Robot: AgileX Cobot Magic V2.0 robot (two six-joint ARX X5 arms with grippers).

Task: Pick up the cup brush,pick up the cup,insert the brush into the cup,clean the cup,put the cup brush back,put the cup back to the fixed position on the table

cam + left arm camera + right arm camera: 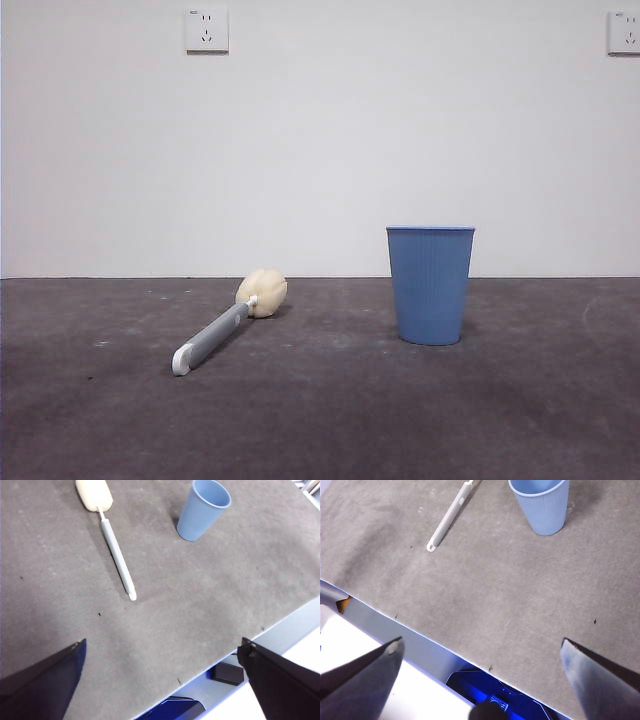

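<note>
The cup brush [222, 327] lies flat on the table [320, 420] at the left, its cream sponge head toward the wall and its white looped end toward the front. It also shows in the left wrist view [116, 550] and the right wrist view [449, 517]. The blue ribbed cup [430, 285] stands upright to the right of the brush, apart from it, and it shows in the left wrist view [202, 510] and the right wrist view [542, 505]. My left gripper [162, 665] and right gripper [480, 662] are open, empty, and high above the table's front edge.
A white wall with two power sockets [206, 30] stands behind the table. The table's front edge [420, 640] runs below both grippers, with dark blue gear [495, 695] beneath it.
</note>
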